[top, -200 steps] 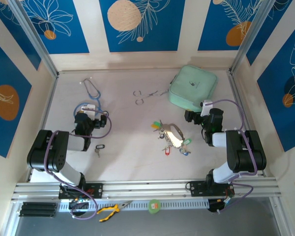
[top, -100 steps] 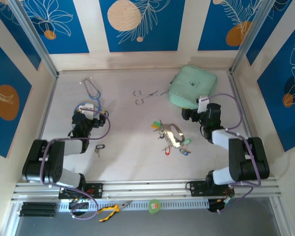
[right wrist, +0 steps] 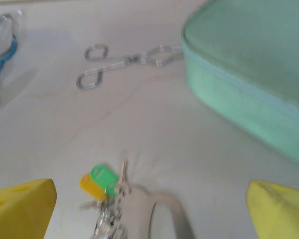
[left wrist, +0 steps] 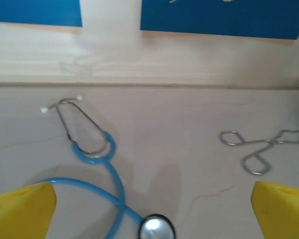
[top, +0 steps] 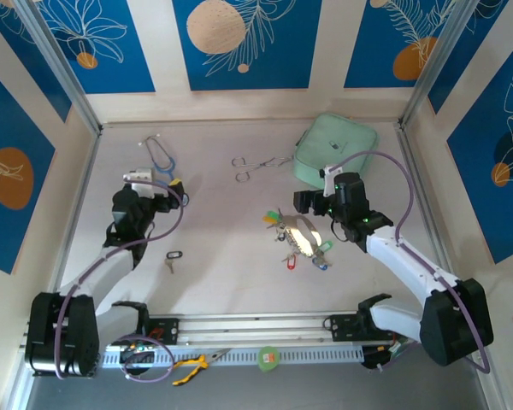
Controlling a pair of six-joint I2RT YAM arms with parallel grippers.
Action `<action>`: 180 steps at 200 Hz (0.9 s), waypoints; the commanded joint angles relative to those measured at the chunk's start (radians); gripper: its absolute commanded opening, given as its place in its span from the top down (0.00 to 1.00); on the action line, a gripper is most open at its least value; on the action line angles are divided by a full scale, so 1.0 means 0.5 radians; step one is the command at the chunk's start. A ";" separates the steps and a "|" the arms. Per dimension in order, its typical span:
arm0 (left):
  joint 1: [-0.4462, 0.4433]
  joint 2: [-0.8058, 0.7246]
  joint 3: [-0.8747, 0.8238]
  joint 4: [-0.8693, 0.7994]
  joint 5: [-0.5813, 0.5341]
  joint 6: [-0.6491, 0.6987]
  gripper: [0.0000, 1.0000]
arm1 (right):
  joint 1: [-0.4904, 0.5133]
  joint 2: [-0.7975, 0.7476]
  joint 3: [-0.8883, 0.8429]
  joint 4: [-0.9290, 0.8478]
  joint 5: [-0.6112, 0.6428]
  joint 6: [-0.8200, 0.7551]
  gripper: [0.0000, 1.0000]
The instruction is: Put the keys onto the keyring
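The keyring, a pale oval loop, lies mid-table with several coloured keys clustered round it. In the right wrist view its upper end sits low in the picture, with a green key and a yellow key at its left. A black-headed key lies apart on the left. My right gripper hovers open just behind and right of the keyring, yellow fingertips wide apart. My left gripper is open over the stethoscope, fingertips spread.
A blue-tubed stethoscope lies at the back left and steel forceps at the back centre. A mint-green case sits at the back right, close to the right arm. Walls enclose the table on three sides.
Both arms have unfolded from their bases. The right gripper has swung left towards the keyring. The left gripper has risen and moved back over the stethoscope. Both stay open.
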 commanded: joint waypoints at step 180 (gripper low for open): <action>-1.089 0.361 0.118 -0.351 -0.218 -0.912 0.02 | 0.425 0.947 0.638 -1.046 -0.046 0.675 0.66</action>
